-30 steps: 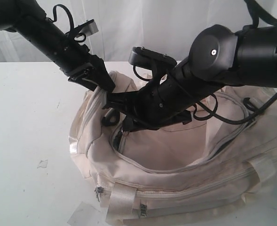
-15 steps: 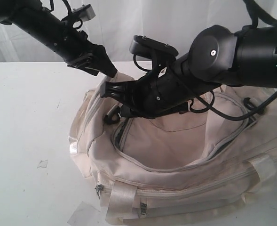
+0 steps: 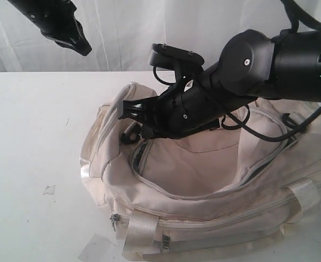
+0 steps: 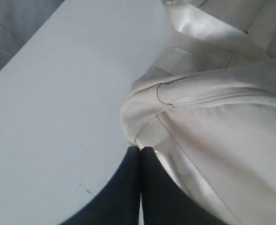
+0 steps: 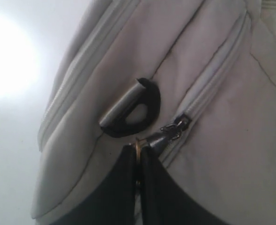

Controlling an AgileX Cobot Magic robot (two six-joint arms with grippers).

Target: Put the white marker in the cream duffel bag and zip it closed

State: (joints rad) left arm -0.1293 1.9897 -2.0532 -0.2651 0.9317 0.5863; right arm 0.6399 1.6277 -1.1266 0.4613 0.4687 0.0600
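The cream duffel bag [image 3: 204, 218] lies on the white table with its top zipper [image 3: 193, 195] gaping open. At the bag's left end my right gripper [image 3: 126, 111] is shut on the grey zipper pull [image 5: 168, 133], close beside a black end clip [image 5: 133, 110]. High above the table at the far left, my left gripper [image 3: 84, 50] hangs clear of the bag. Its jaws [image 4: 140, 149] are pressed together with nothing between them, over the bag's end fabric [image 4: 212, 108]. The white marker is out of view.
The white table [image 3: 29, 136] runs left and in front of the bag. Small clear scraps [image 3: 49, 189] [image 3: 95, 246] lie on it near the front left. Side-pocket zipper pulls [image 3: 115, 220] hang on the bag's front. A pale curtain [image 3: 127, 33] hangs behind.
My left gripper has let go of the bag's left end, risen up and to the left, and shut. The freed fabric stands about as it did. The right gripper keeps its hold.
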